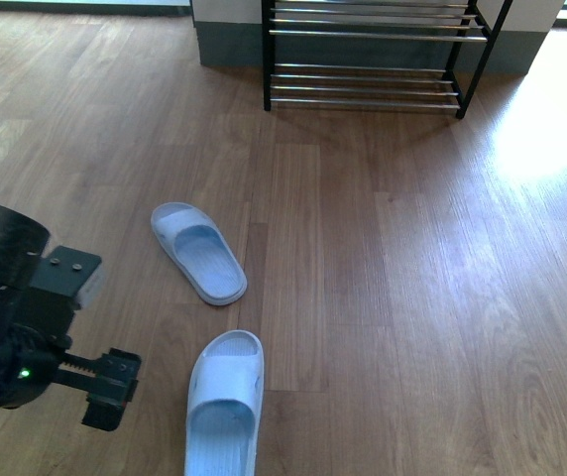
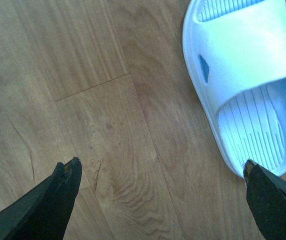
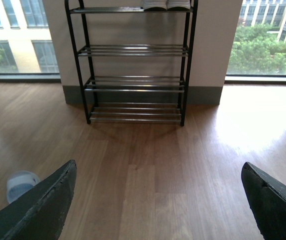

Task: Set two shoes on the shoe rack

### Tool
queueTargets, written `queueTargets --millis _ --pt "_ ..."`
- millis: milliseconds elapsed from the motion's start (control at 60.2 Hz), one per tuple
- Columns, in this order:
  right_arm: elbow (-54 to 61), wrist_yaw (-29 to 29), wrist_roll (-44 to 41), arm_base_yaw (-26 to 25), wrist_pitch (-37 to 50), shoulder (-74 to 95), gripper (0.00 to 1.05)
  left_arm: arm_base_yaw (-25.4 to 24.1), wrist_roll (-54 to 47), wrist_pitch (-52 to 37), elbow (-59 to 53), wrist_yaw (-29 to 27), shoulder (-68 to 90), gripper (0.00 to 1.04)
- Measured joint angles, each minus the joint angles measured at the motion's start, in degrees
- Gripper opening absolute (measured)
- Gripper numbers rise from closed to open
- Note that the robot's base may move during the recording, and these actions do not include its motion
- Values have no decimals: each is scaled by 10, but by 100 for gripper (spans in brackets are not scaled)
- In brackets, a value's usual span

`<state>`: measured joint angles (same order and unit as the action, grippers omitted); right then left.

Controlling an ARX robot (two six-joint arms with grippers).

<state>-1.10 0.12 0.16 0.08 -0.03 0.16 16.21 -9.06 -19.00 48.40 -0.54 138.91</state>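
Slide (image 2: 243, 75) just beside left pincer (image 2: 163, 170) (jaws spread).

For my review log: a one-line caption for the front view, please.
Two pale blue slides lie apart on wood floor before the shoe rack, left gripper low beside the nearer slide.

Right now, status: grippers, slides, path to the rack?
Left gripper open, empty, beside near slide. Right gripper open, empty, facing shoe rack. Far slide also on floor. Nothing seen blocking the rack.
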Motion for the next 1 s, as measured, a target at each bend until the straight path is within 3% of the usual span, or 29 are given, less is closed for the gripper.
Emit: queueTargets --millis 515,798,997 --pt "0 0 0 0 0 0 96 49 -121 52 173 3 172 95" --pt "0 0 0 0 0 0 96 52 -170 -15 209 -45 237 95" --pt "0 0 0 0 0 0 96 55 -180 -74 217 -75 263 66"
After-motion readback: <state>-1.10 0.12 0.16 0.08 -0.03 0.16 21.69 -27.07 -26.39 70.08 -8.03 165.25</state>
